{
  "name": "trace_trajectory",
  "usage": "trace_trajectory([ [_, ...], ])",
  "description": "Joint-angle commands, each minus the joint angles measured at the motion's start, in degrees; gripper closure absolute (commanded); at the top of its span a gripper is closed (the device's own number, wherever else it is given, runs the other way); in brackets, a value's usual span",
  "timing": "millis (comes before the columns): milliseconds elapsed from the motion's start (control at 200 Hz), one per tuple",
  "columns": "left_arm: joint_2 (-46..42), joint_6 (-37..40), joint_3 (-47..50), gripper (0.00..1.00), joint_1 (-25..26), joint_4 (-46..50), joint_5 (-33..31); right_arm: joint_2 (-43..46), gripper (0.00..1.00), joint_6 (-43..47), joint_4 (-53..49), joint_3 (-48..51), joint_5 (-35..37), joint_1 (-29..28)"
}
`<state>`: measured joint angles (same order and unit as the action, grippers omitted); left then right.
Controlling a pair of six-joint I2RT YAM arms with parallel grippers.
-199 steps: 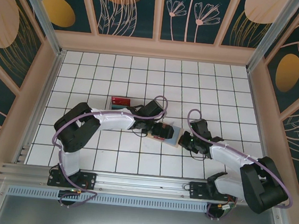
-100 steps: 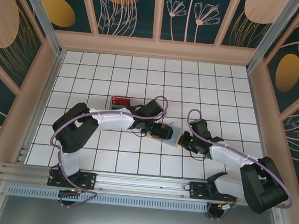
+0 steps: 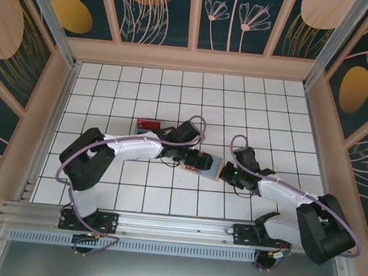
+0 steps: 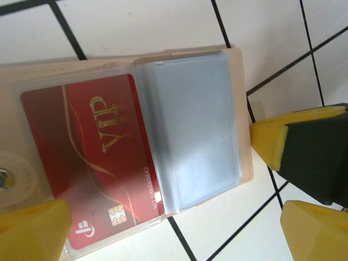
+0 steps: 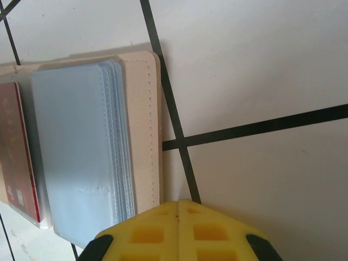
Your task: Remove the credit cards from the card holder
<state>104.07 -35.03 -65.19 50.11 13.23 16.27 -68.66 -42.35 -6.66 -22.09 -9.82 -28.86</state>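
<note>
Top external: card holder (image 3: 206, 166) flat and open on the white tiled surface (image 3: 142, 94), a little nearer than centre, between left claw (image 3: 197, 160) and right claw (image 3: 227, 173), both down close to it. Farther back, beside the left arm, a small red object (image 3: 148, 124) on the tiles.

Left wrist: red card (image 4: 89, 163) marked VIP, still tucked in a clear pocket on the holder's tan panel, beside a stack of bluish clear sleeves (image 4: 193, 130). Left claw spread wide, yellow fingertips well apart on either side of the holder, gripping nothing.

Right wrist: right claw pressed fully together and empty, tip at the holder's stitched tan edge, seemingly touching it, though hard to be sure from this angle.
</note>
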Motion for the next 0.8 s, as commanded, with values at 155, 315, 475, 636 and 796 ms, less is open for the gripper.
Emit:
trace_trajectory([
  [155,-1.4,1.5,3.3,0.15,-2.8,-0.9,-1.6,4.9,1.00,-0.3,-1.9,-3.8,-0.8,-1.0],
  [315,-0.1,1.1,2.9,0.65,-3.1,-0.4,-2.6,4.6,1.00,-0.6,-0.2,-6.4,-2.9,-1.9],
  [475,0.7,1.4,2.9,0.86,-3.2,0.5,-4.2,1.1,1.00,-0.8,3.0,-8.5,-5.4,-3.0],
  [636,1.0,2.1,3.0,0.94,-3.4,2.1,-6.3,-2.7,1.00,-1.5,7.5,-9.4,-9.0,-4.1],
  [796,2.4,2.3,2.8,0.93,-3.7,2.0,-5.3,-7.0,1.00,-2.4,10.9,-10.0,-12.3,-4.2],
])
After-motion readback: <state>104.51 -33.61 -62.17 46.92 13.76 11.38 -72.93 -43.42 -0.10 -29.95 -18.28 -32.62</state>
